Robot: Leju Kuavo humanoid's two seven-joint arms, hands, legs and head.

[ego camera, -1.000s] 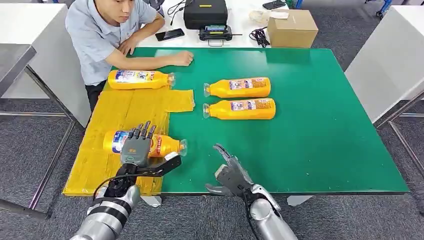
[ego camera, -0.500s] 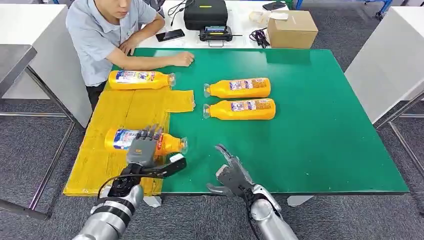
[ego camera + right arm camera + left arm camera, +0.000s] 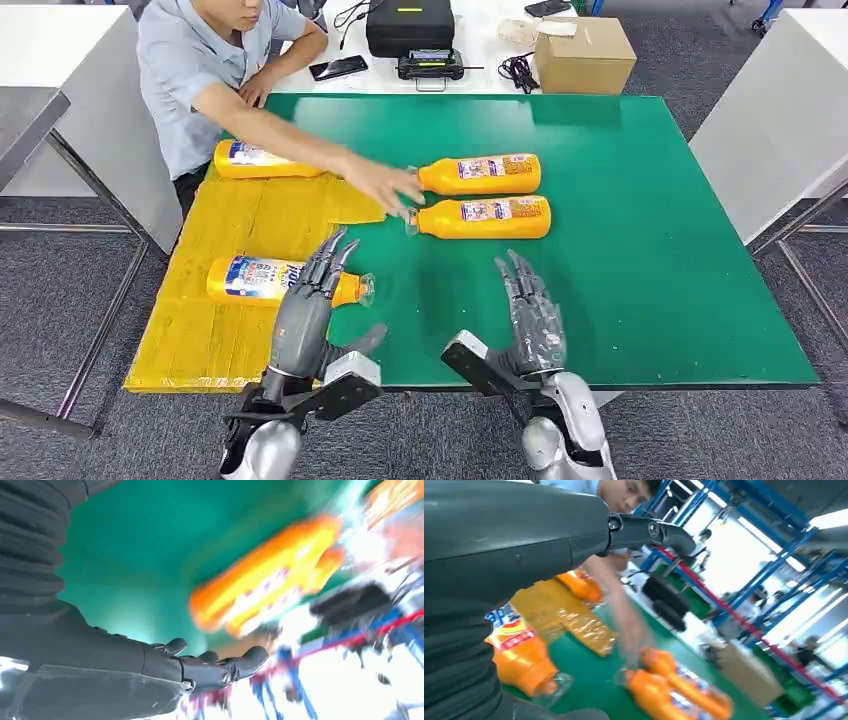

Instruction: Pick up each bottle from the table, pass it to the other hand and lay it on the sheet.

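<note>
Two orange bottles lie on the yellow sheet [image 3: 240,225]: one [image 3: 262,281] near its front, one [image 3: 262,160] at its far end, partly behind a person's arm. Two more bottles lie on the green table, the farther [image 3: 480,174] and the nearer [image 3: 483,217], caps pointing left. My left hand [image 3: 305,318] is raised with fingers spread, just in front of the near sheet bottle, holding nothing. My right hand [image 3: 530,318] is raised near the table's front edge, fingers apart and empty. The left wrist view shows the near bottle [image 3: 519,657] and the table pair [image 3: 674,687].
A person sits at the far left and reaches a hand [image 3: 385,186] across to the caps of the two table bottles. Behind the green table [image 3: 640,250] are a cardboard box [image 3: 584,55], a black case [image 3: 410,25] and a phone [image 3: 339,68].
Both my hands have lifted from low, flat poses to upright with fingers spread; the left has come off the near sheet bottle. The person's arm has stretched to the table bottles.
</note>
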